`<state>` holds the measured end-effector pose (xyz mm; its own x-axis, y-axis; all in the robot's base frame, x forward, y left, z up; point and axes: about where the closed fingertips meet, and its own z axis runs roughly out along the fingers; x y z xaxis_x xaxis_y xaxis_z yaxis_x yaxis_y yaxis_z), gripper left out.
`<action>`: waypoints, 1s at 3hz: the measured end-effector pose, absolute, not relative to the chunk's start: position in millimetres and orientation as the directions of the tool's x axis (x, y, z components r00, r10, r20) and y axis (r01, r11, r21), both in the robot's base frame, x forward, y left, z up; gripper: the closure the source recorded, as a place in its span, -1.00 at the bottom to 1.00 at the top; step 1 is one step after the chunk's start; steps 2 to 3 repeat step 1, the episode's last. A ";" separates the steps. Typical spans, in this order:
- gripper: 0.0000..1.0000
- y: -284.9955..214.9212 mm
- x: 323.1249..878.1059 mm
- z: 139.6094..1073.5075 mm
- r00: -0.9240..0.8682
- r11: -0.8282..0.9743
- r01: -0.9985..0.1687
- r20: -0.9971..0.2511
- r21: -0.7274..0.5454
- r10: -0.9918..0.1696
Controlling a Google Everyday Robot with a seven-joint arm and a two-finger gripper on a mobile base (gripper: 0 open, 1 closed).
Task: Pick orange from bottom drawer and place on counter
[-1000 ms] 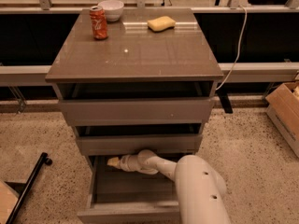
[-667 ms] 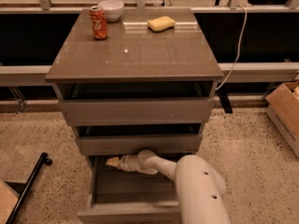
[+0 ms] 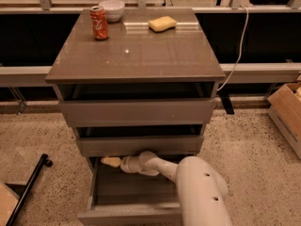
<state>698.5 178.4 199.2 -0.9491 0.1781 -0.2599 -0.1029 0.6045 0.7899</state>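
In the open bottom drawer (image 3: 128, 215), the robot's gripper (image 3: 112, 162) sits at the back-left corner, beneath the middle drawer's front (image 3: 141, 146); whether it is open or closed cannot be told. The orange is out of sight, perhaps hidden there. A clean lift should draw outward past that front before rising to the counter (image 3: 141, 55)

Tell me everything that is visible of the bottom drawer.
The bottom drawer is the lowest of three, grey-brown and smooth, like laminated board. It is pulled out: a wide shallow box with a plain flat front and thin side walls. Its back part is hidden under the middle drawer. The white arm reaches into it from the right, and the gripper is at its back left, just below the middle drawer's front. Whether the gripper touches the drawer cannot be told.
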 end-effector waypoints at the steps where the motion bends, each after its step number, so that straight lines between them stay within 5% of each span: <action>1: -1.00 178.4 698.5 199.2 -0.949 0.605 -0.103 -0.260 0.790 0.178; 3: -1.00 178.4 698.5 199.2 -0.949 0.605 -0.103 -0.260 0.790 0.178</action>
